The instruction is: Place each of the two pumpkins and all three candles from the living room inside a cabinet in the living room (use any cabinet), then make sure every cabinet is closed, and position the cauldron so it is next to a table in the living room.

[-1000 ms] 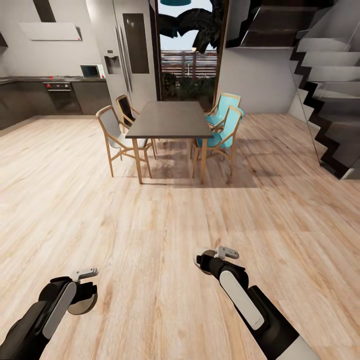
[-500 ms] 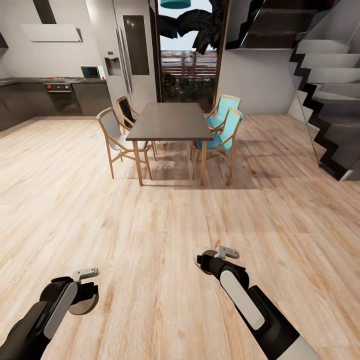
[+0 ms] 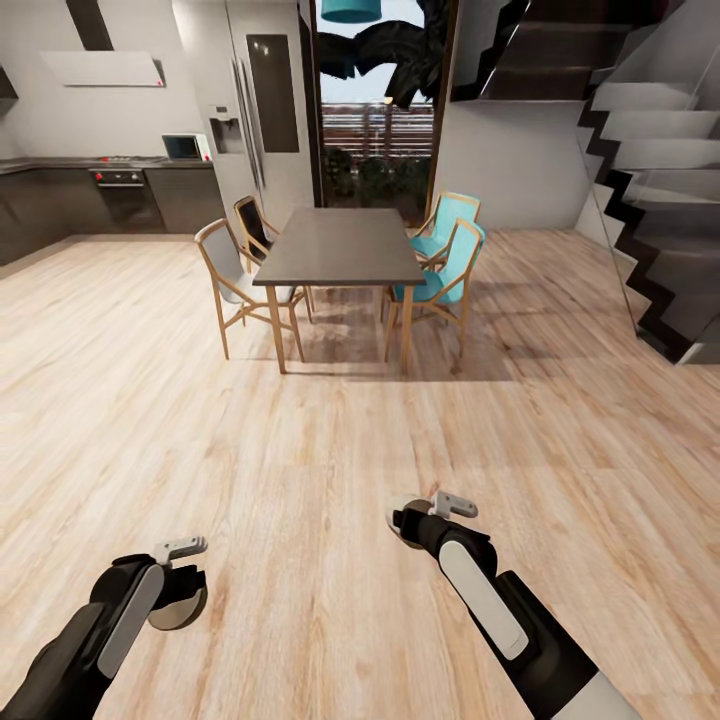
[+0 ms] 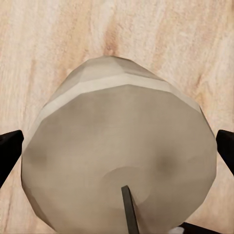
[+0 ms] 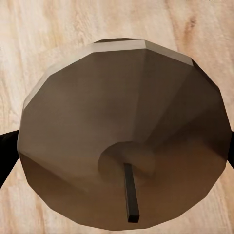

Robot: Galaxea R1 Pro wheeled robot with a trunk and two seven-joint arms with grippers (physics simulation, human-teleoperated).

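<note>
Step in hand: we judge this a carrying leg; we roll over the plank floor [image 3: 330, 450] with a candle in each gripper, and the cabinet is out of view.
Left gripper [image 3: 172, 592]: its fingers [image 4: 9, 151] are closed on a pale candle [image 4: 122, 165], wick end toward the wrist camera.
Right gripper [image 3: 425, 515]: closed on a second candle [image 5: 124, 146], darker in shade, held above the floor.
Ahead: a dark dining table [image 3: 340, 245] with wooden chairs [image 3: 235, 285] on its left and teal chairs [image 3: 445, 255] on its right; stairs [image 3: 650, 200] at far right, kitchen units [image 3: 110, 195] at far left.
Next move: we reckon we must turn the base to find the brown cabinet, keeping both grips firm.
Since a second ago: the whole view has shifted slightly, so the camera moved; the left arm sits a touch lower and further right.
</note>
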